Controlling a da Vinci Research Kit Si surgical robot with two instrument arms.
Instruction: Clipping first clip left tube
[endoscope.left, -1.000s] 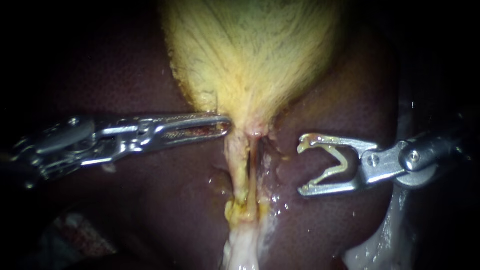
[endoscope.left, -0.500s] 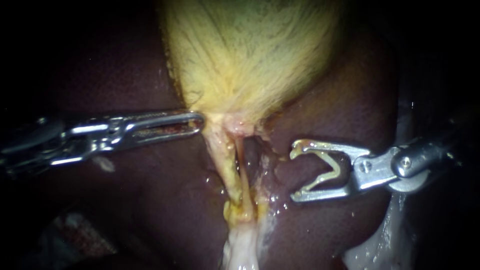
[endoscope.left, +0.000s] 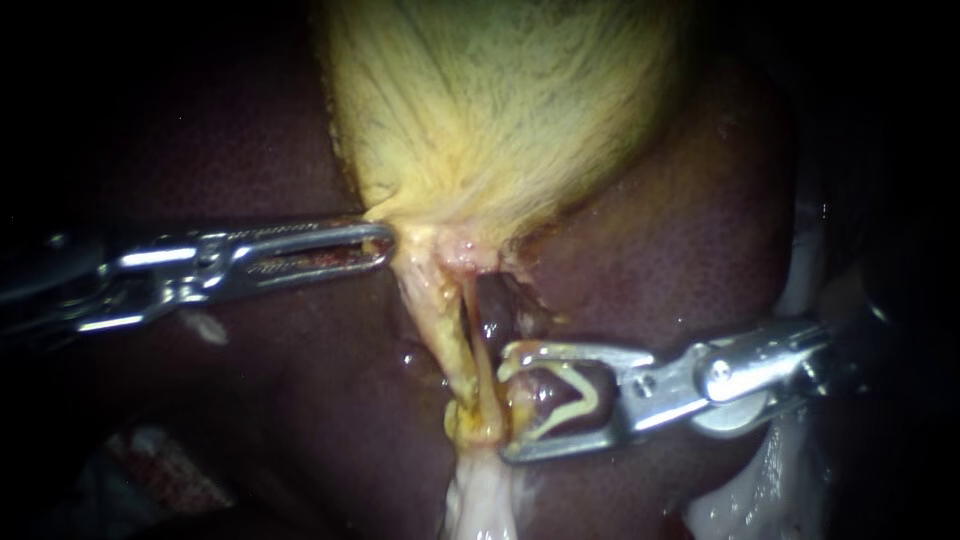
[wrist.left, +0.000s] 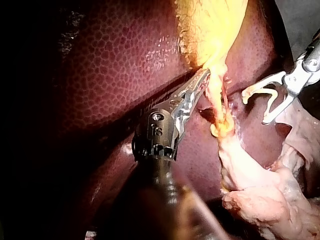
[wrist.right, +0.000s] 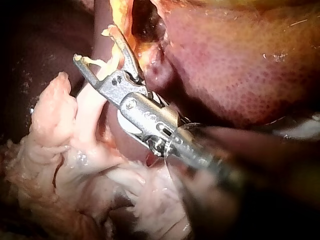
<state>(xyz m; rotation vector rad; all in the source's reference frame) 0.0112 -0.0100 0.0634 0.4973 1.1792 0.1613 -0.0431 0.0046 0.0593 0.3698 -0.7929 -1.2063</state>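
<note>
The yellow gallbladder (endoscope.left: 500, 110) narrows into two tubes over the dark liver (endoscope.left: 680, 220): a thicker yellow left tube (endoscope.left: 430, 310) and a thin right tube (endoscope.left: 478, 340). My left instrument (endoscope.left: 385, 245) comes in from the left, its jaws shut on the gallbladder's neck; the left wrist view shows this left instrument (wrist.left: 204, 79) holding the same tissue. My right instrument (endoscope.left: 507, 405) holds an open pale clip (endoscope.left: 570, 400) between wide jaws. Its tips lie just right of the tubes' lower end, with neither tube between them. This right instrument (wrist.right: 92, 45) has its jaw tips beside pale tissue.
Pale fatty tissue (endoscope.left: 480, 500) hangs below the point where the tubes join. More whitish tissue (endoscope.left: 770, 480) lies under the right instrument's shaft. Liver surrounds the tubes on both sides.
My right instrument has moved down and left, from out on the liver to right beside the tubes. My left instrument has pulled the gallbladder's neck leftward, slanting the tubes.
</note>
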